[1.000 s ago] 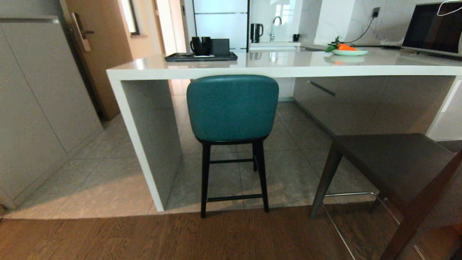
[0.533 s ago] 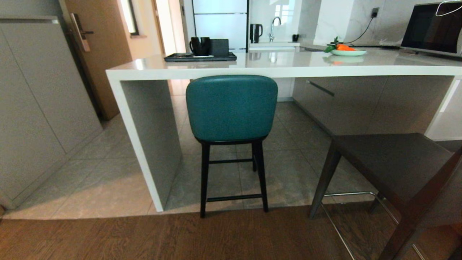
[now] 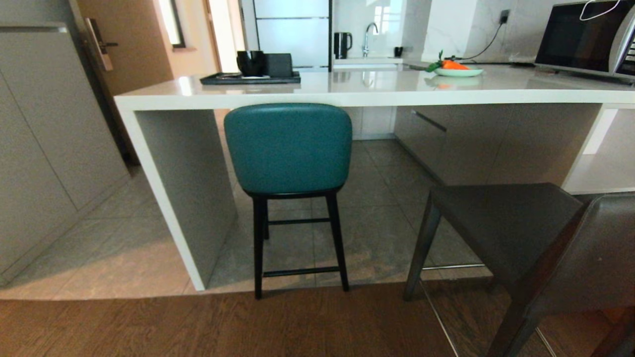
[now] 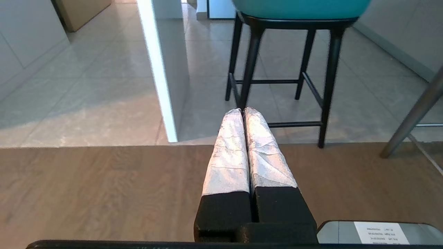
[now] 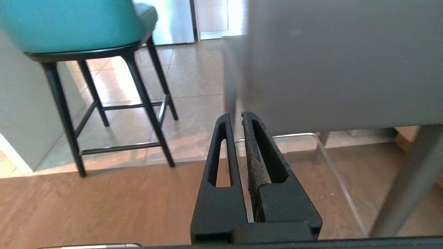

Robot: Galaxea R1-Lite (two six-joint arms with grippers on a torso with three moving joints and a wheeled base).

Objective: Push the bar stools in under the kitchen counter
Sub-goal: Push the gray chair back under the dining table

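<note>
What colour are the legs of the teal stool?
Black, thin legs with black crossbars under the teal stool; clearest in the left wrist view.

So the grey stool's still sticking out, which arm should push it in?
Probably the right. The right gripper sits directly behind the grey stool, its back filling that wrist view, while the left gripper faces the teal stool, already under the counter.

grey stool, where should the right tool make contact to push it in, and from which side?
Judging by its pose, the flat square backrest of the dark grey stool, from the room side, pushing toward the kitchen counter. The back faces the robot and its seat points at the counter. The right tool, shut, sits level with it, so press rather than pinch.
</note>
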